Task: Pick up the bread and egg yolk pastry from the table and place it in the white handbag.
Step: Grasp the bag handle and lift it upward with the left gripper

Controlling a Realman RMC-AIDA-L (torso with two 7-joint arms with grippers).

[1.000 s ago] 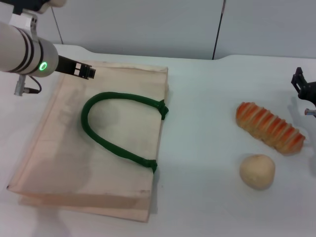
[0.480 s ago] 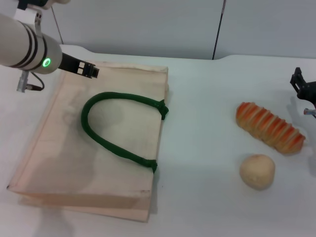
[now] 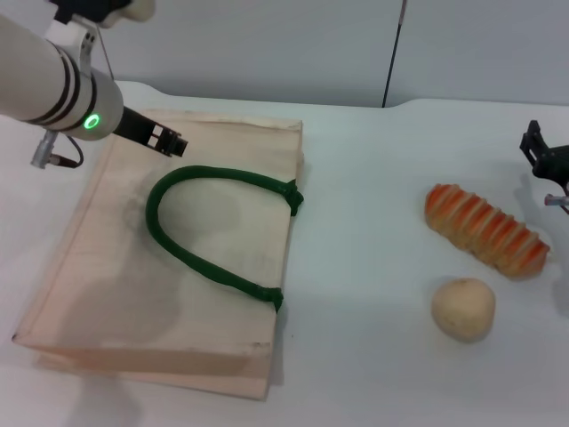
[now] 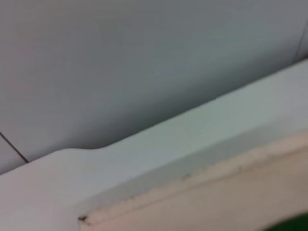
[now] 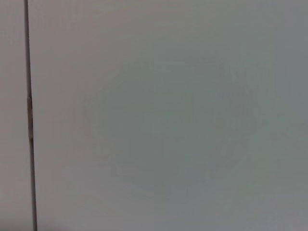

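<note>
Left gripper: over the far-left part of the white handbag, just beyond the curve of its handle; the tip is small and dark in the head view, so I cannot tell whether its jaws are open or closed.
Right gripper: at the right edge of the head view, above the table and beyond the bread; jaw state cannot be told.
White handbag: flat on the table's left half, its dark green rope handle looped across the top face.
Bread: on the table at right, lying at a slant, apart from the bag.
Egg yolk pastry: on the table just nearer the robot than the bread, not touching it.
Table: white.
Left wrist view only: a close look at the bag's edge, the table's rim and the grey wall; probably a sliver of green handle at one corner.
Right wrist view only: blank wall with one dark vertical seam; none of the task's things.
</note>
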